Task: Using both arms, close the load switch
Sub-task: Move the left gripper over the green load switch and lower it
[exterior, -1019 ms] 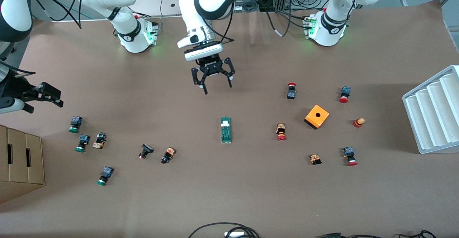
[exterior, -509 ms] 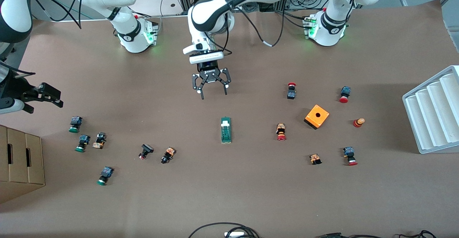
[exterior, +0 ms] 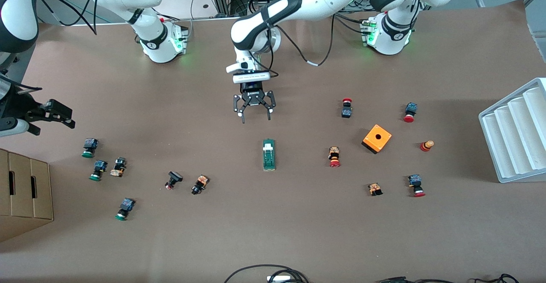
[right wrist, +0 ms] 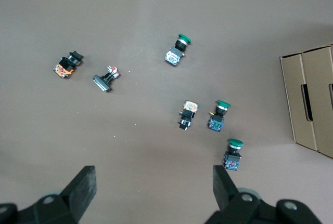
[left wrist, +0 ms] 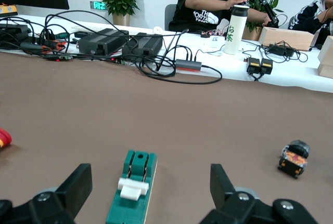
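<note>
The load switch (exterior: 268, 154), a narrow dark-green block with a white lever, lies flat on the brown table near its middle. My left gripper (exterior: 256, 115) hangs open over the table between the arms' bases and the switch, fingers tilted well forward and holding nothing. In the left wrist view the switch (left wrist: 132, 187) sits low between the spread fingers of the left gripper (left wrist: 150, 176), without touching them. My right gripper (exterior: 63, 115) waits open over the right arm's end of the table. Only bare table shows between the fingers of the right gripper (right wrist: 153, 177).
Green-capped push buttons (exterior: 88, 147) lie scattered at the right arm's end beside a cardboard box (exterior: 23, 189). Red-capped buttons (exterior: 335, 156), an orange box (exterior: 376, 138) and a white rack (exterior: 516, 134) are toward the left arm's end. Cables (exterior: 264, 274) lie at the front edge.
The left arm has stretched out and lowered, bringing its open gripper down and slightly closer to the load switch. The right arm and the switch have not moved.
</note>
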Available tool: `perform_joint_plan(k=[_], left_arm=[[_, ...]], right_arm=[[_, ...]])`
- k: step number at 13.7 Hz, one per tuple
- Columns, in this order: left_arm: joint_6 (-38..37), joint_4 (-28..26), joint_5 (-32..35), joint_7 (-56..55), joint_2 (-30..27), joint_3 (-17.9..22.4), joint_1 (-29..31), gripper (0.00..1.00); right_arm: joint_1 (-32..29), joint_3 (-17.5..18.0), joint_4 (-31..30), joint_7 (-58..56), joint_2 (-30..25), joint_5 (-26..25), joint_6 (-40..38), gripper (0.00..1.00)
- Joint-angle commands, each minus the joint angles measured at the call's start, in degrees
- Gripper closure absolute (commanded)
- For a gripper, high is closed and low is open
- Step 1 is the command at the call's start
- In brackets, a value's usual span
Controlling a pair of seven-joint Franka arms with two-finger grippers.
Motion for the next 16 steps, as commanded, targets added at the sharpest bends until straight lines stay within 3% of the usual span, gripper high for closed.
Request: perform_joint_plan(k=[1, 11, 16], left_arm=[[-3.3, 0.5, 1.9, -1.8, 3.0, -0.3, -0.3, 0.0], [-10.2, 1.2, 8.3, -2.7, 10.6, 0.1, -1.4, 0.0], [-11.8, 2.5, 11.9, -3.7, 13.0, 0.2, -1.2, 0.0]], right_arm=[[0.0, 0.0, 0.6, -0.4, 0.6, -1.8, 0.3, 0.0], [0.2, 0.2, 0.7, 0.8, 3.1, -1.7, 2.1, 0.0], [0.8, 0.9, 0.3, 11.1, 4.4, -1.0, 3.4, 0.0]])
